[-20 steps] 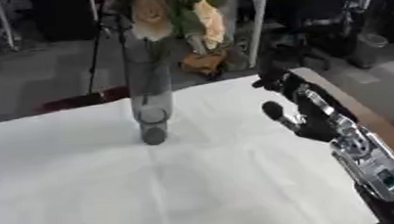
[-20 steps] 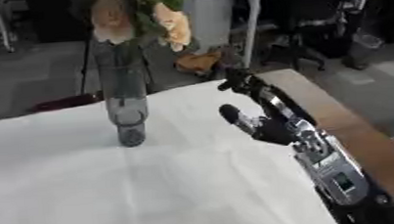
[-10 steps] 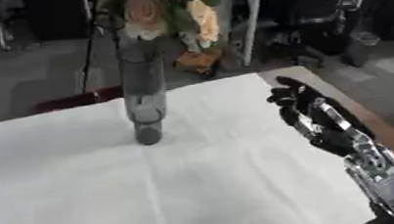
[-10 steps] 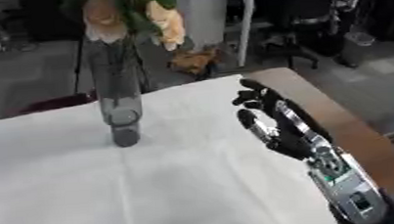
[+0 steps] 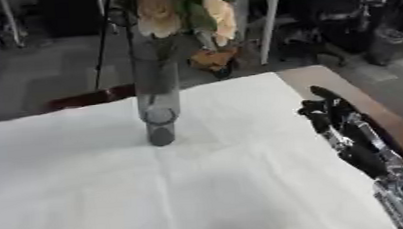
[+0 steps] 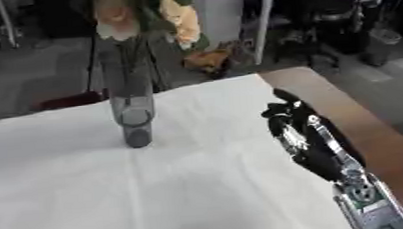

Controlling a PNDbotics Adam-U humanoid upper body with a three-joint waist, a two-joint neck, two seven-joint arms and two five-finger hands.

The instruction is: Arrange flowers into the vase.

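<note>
Vase [image 5: 158, 106] on white-clothed table [image 5: 113, 192]

both views look down and forward from the robot's head, side by side, the right eye set a little to the right. they share nearly everything: the table [image 5: 87, 193], the vase [image 5: 158, 106] standing left of centre, the right hand [image 6: 295, 126] at the right edge, and the floor beyond.

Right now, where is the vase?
The vase stands upright on the white tablecloth toward the far left-centre, flowers in it, well left of the right hand.
</note>
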